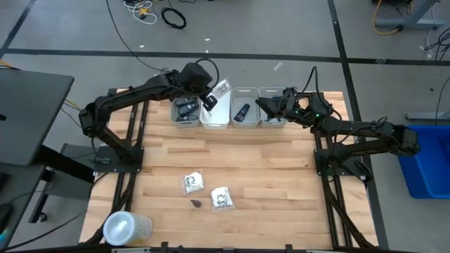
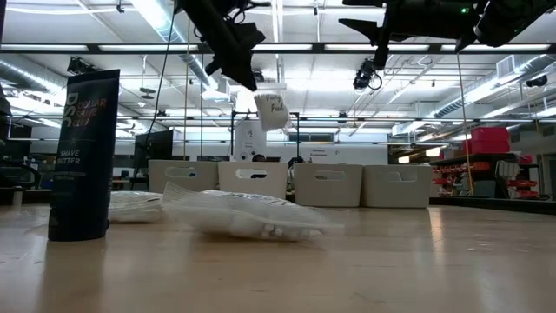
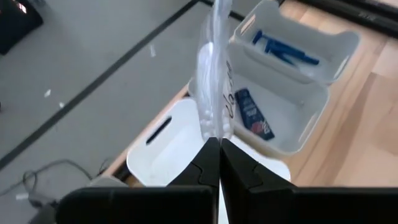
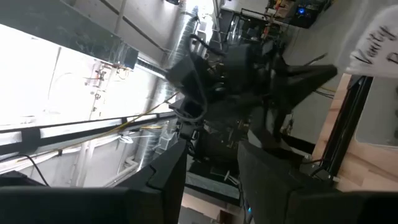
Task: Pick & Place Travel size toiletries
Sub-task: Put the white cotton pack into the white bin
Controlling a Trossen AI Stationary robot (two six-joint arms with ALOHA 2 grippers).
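Note:
My left gripper [image 1: 209, 102] is shut on a small white crinkly packet [image 1: 222, 88] with dark handwriting, high over the row of four bins at the table's far edge. In the low view the packet [image 2: 272, 109] hangs above the second bin [image 2: 253, 180]. My right gripper [image 1: 264, 105] hovers open over the rightmost bin [image 1: 273, 112] with nothing between its fingers [image 4: 171, 171]. Two more packets [image 1: 193, 182] [image 1: 221, 198] lie flat and a dark shave-butter tube stands upright on the table's near middle. One bin holds a dark case [image 3: 253, 114], another blue razors [image 3: 285, 50]. My left gripper pinches one end of the packet [image 3: 215, 132] between its two fingertips. The fingers slant down toward the table's far side. The packet sticks out past the tips, edge-on in the wrist view, and hangs lifted clear above the bins.
A dark shave-butter tube [image 2: 83, 155] stands upright at the table's near middle. The leftmost bin [image 1: 186, 110] holds dark items. Bare wood lies between the bins and the loose packets.

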